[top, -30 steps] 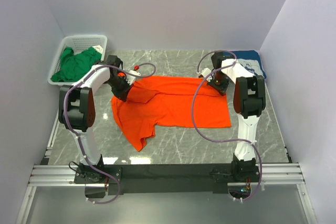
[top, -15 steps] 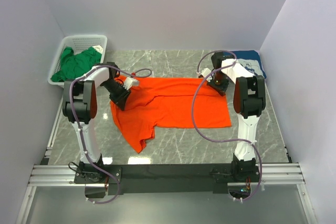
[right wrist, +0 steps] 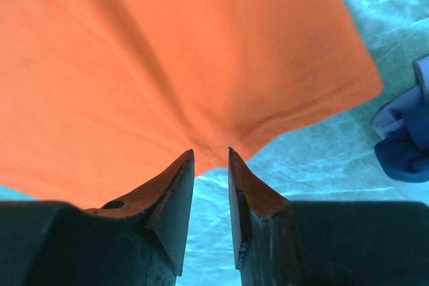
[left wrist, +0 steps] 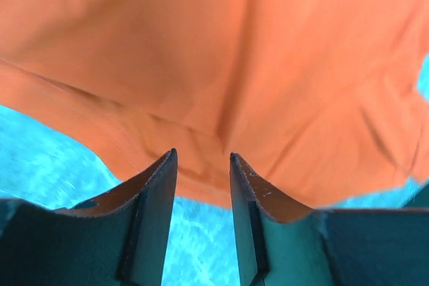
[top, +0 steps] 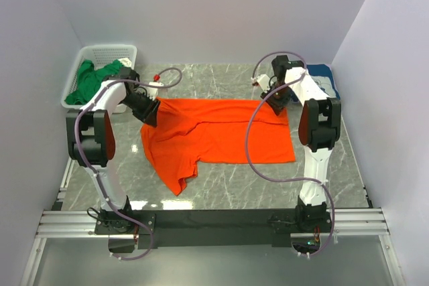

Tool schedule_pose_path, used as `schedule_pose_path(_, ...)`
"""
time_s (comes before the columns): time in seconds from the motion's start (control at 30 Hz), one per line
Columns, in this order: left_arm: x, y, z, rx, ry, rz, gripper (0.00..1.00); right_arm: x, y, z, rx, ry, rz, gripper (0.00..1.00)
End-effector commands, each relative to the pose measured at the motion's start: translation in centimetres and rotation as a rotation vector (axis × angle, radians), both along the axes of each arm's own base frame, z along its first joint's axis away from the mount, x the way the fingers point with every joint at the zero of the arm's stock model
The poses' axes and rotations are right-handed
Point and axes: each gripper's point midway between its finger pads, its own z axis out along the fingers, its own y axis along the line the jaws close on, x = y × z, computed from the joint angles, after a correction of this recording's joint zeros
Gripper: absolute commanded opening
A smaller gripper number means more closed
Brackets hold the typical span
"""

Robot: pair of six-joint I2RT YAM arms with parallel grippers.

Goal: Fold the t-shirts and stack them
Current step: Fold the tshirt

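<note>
- At the far left corner of the orange t-shirt point(top: 228, 132): left gripper point(left wrist: 203, 159), jaws narrowly parted, hovers just above the cloth with nothing between its tips.
- At the far right corner: right gripper point(right wrist: 211, 154), jaws almost together, hovers empty above the shirt's edge.
- Between the two: stretches along its far edge, lies spread on the marble table point(top: 228, 189), one sleeve trailing near-left.
- Beyond the left arm: green t-shirt point(top: 94, 84), heaped in the white basket point(top: 110, 50).
- Near the right gripper, far right: navy t-shirt point(top: 327, 72), apart from the orange one.
</note>
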Motion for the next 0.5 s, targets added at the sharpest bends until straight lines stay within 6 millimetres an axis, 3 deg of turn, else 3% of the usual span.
schedule_pose_path(0.0, 2.2, -1.1, 0.4, -0.048, -0.061, 0.097, 0.42, -0.1, 2.2, 2.2, 0.108, 0.0, -0.067, 0.34)
schedule_pose_path(0.23, 4.6, -0.8, -2.6, -0.015, -0.056, 0.192, 0.4, 0.5, 2.4, -2.4, 0.087, 0.086, -0.139, 0.29)
schedule_pose_path(0.33, 5.6, -0.3, -3.9, 0.012, -0.056, 0.23, 0.4, 1.5, 2.1, -3.6, 0.064, 0.084, -0.18, 0.27)
schedule_pose_path(0.4, 6.7, 0.0, -4.0, 0.025, -0.068, 0.26, 0.4, 2.6, 2.1, -3.3, 0.06, 0.069, -0.201, 0.26)
schedule_pose_path(0.43, 7.3, 0.0, -4.1, 0.025, -0.07, 0.266, 0.4, 2.8, 2.1, -4.3, 0.053, 0.085, -0.209, 0.25)
schedule_pose_path(0.47, 7.7, 0.1, -4.2, 0.032, -0.077, 0.276, 0.39, 3.8, 2.2, -3.8, 0.053, 0.058, -0.22, 0.25)
